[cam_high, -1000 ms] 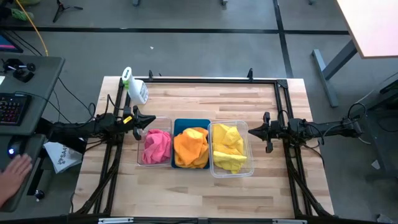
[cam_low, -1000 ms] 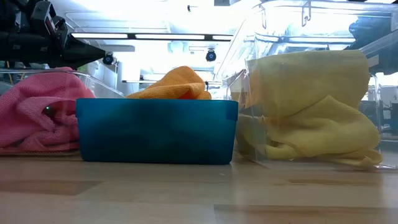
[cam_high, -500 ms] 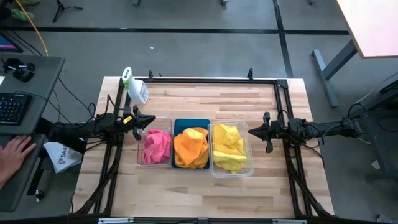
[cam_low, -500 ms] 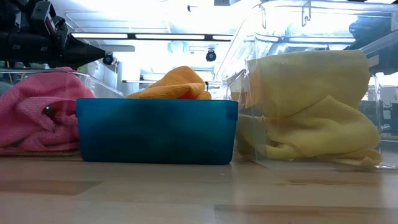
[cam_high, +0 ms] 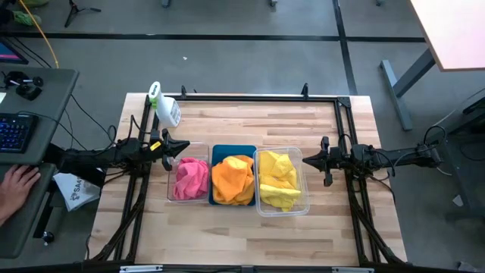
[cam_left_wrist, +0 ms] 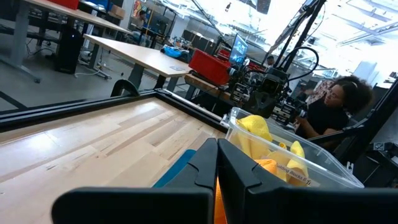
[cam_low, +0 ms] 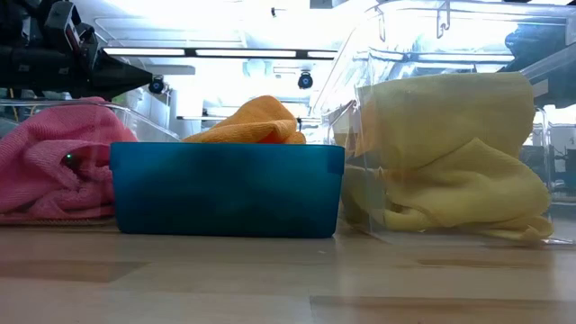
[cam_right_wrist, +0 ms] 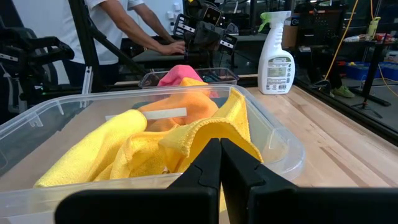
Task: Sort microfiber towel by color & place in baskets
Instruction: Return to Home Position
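Note:
Three baskets stand side by side mid-table. A clear basket point(cam_high: 173, 189) on the left holds pink towels point(cam_high: 190, 179), the blue basket point(cam_high: 233, 149) holds orange towels point(cam_high: 233, 180), and a clear basket point(cam_high: 280, 209) on the right holds yellow towels point(cam_high: 278, 180). My left gripper point(cam_high: 185, 145) hovers shut, empty, over the far left corner of the pink basket. My right gripper point(cam_high: 306, 159) hovers shut, empty, just right of the yellow basket. In the low view the pink point(cam_low: 54, 162) and orange towels point(cam_low: 441, 153) rise above their rims.
A white spray bottle with a green top point(cam_high: 164, 107) lies near the table's far left corner. A dark metal frame point(cam_high: 250, 97) runs along the table's far and side edges. A person's hand point(cam_high: 15, 186) rests at a desk left of the table. Bare wood lies near and far of the baskets.
Neither arm has moved. Only the person's hand at the desk on the left has shifted a little.

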